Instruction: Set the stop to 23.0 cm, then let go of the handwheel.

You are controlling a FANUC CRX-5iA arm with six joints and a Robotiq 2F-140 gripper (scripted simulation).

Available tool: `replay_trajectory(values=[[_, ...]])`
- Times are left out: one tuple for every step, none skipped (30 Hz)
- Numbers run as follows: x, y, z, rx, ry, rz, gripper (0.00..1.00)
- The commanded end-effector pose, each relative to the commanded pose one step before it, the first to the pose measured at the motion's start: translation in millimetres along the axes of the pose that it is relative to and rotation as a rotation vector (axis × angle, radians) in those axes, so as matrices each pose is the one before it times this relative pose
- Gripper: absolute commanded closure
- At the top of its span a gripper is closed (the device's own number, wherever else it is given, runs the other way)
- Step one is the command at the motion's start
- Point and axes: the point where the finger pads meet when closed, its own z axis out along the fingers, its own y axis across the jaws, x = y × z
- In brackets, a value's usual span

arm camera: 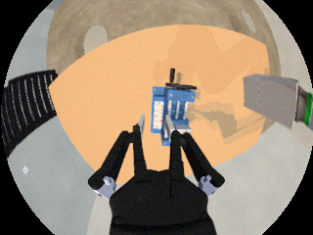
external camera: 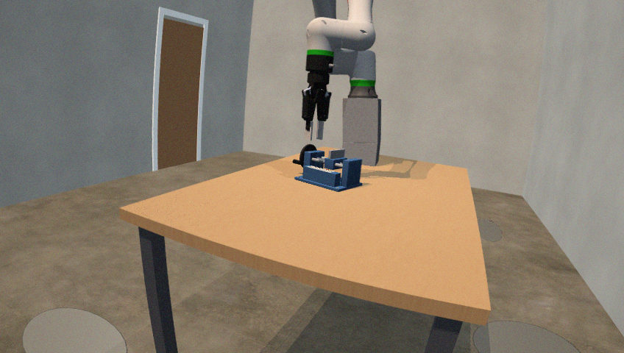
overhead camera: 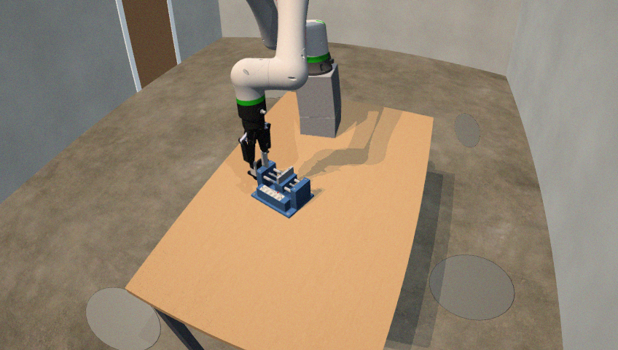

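Note:
The blue screw-stop fixture (overhead camera: pixel 300 195) (external camera: pixel 351 173) stands on the table. Its stop, a carriage with an upright grey plate (overhead camera: pixel 285 175) (external camera: pixel 336 153), sits on the rods between the end blocks. A white scale (overhead camera: pixel 270 191) (arm camera: pixel 157 109) runs alongside, with a small red mark (overhead camera: pixel 278 192); its numbers are too small to read. The black handwheel (external camera: pixel 307 151) (arm camera: pixel 182 86) is at one end, its crank handle (external camera: pixel 296 162) (arm camera: pixel 172 74) pointing outward. My gripper (overhead camera: pixel 260 167) (external camera: pixel 316 134) (arm camera: pixel 155 119) points down above the handwheel, clear of it. Its fingers are apart with nothing between them.
The wooden table (overhead camera: pixel 338 259) (external camera: pixel 306 245) carries the fixture near its left edge in the top view. The grey robot pedestal (overhead camera: pixel 318 103) (external camera: pixel 360 131) (arm camera: pixel 269 98) stands at its back. The fixture's end blocks and grey plate rise beside the handwheel.

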Motion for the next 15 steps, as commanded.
replay_trajectory(values=[[-0.05, -0.21, -0.18, 0.00041, -0.00007, 0.00003, 0.67], [0.0, 0.0, 0.0, 0.0, 0.0, 0.0, 0.67], [0.0, 0.0, 0.0, 0.0, 0.0, 0.0, 0.67], [0.0, 0.0, 0.0, 0.0, 0.0, 0.0, 0.67], [0.0, 0.0, 0.0, 0.0, 0.0, 0.0, 0.67], [0.0, 0.0, 0.0, 0.0, 0.0, 0.0, 0.67], [0.22, 0.1, 0.0, 0.0, 0.0, 0.0, 0.67], [1.38, 0.61, 0.0, 0.0, 0.0, 0.0, 0.67], [3.27, 1.45, 0.0, 0.0, 0.0, 0.0, 0.67], [5.55, 2.44, 0.0, 0.0, 0.0, 0.0, 0.67], [7.89, 3.48, 0.0, 0.0, 0.0, 0.0, 0.67], [10.06, 4.43, 0.0, 0.0, 0.0, 0.0, 0.67], [11.83, 5.22, 0.0, 0.0, 0.0, 0.0, 0.67], [13.06, 5.75, 0.0, 0.0, 0.0, 0.0, 0.67], [13.58, 5.98, 0.0, 0.0, 0.0, 0.0, 0.67]])
